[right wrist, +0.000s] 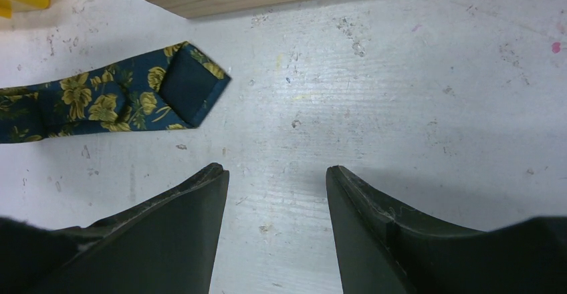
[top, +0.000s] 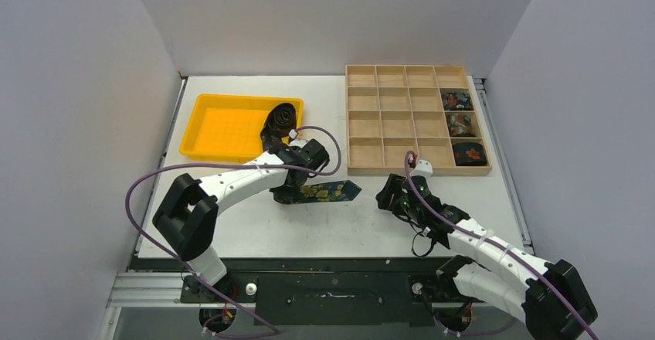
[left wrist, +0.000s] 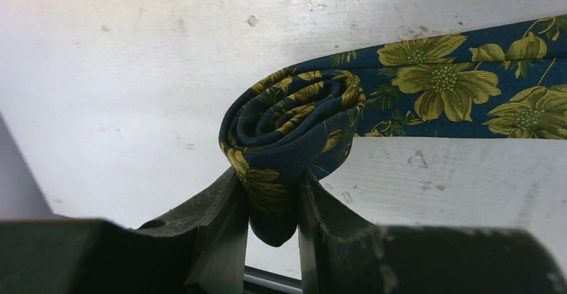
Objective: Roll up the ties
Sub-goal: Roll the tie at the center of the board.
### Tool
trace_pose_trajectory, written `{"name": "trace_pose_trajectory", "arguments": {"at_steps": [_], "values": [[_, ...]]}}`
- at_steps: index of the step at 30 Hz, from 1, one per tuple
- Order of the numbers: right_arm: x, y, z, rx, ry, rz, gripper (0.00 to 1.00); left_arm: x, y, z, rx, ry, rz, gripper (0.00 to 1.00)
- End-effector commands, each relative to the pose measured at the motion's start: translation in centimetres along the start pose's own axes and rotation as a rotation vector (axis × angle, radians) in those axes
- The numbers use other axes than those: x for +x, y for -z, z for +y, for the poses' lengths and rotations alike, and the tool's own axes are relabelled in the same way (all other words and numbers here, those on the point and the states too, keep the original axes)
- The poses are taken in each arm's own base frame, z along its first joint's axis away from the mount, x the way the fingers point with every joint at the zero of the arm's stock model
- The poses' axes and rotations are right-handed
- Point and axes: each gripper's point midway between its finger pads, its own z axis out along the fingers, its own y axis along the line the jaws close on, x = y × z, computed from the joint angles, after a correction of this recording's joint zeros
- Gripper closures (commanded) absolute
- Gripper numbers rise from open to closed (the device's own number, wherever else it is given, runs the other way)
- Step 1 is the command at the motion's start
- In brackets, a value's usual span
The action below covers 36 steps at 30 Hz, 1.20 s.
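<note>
My left gripper (left wrist: pixel 271 194) clamps the tie (left wrist: pixel 294 117) at its half-wound coil; my right gripper (right wrist: pixel 277 180) stands apart, empty. Mid-roll, I judge: next, wind tightly toward the flat tail.

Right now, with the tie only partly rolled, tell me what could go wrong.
1. The left jaws pinch only the lower edge of the coil; it looks loose, so it may slip out or spring open.
2. The tie's flat tail lies unheld on the table; the right jaws stand open and empty, short of its tip, so it may drag or twist and the roll go crooked.
</note>
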Motion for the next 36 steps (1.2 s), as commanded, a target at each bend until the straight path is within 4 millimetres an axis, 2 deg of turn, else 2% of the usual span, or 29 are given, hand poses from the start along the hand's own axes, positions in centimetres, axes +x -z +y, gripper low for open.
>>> {"name": "trace_pose_trajectory", "arguments": {"at_steps": [1, 5, 10, 18, 23, 25, 31, 33, 36], "values": [[0.5, 0.0, 0.2, -0.026, -0.004, -0.005, 0.43, -1.0, 0.7, 2.5, -0.211, -0.057, -0.035, 1.0], [1.5, -0.2, 1.1, -0.076, -0.026, 0.012, 0.44, -1.2, 0.1, 2.0, -0.282, -0.088, -0.039, 1.0], [1.1, -0.6, 3.0, -0.139, -0.024, -0.002, 0.47, -1.5, -0.3, 1.0, -0.337, -0.109, -0.05, 1.0], [1.4, -1.9, 4.1, -0.141, -0.003, 0.021, 0.47, -1.4, -1.2, -2.5, -0.273, -0.11, -0.053, 0.99], [1.8, -2.4, 3.7, -0.123, 0.001, 0.026, 0.47, -1.1, -1.6, -4.5, -0.193, -0.097, -0.045, 0.72], [2.1, -2.6, 3.5, -0.115, 0.003, 0.032, 0.47, -1.0, -1.7, -5.2, -0.158, -0.094, -0.038, 0.66], [2.3, -2.7, 3.1, -0.106, 0.004, 0.03, 0.47, -1.1, -0.9, -7.5, -0.054, -0.091, -0.052, 0.37], [2.2, -2.6, 3.0, -0.106, 0.003, 0.026, 0.47, -1.4, -0.4, -8.1, -0.016, -0.083, -0.063, 0.3], [2.3, -2.5, 2.9, -0.107, 0.002, 0.023, 0.47, -1.8, 0.2, -8.7, 0.028, -0.067, -0.072, 0.27]]}}
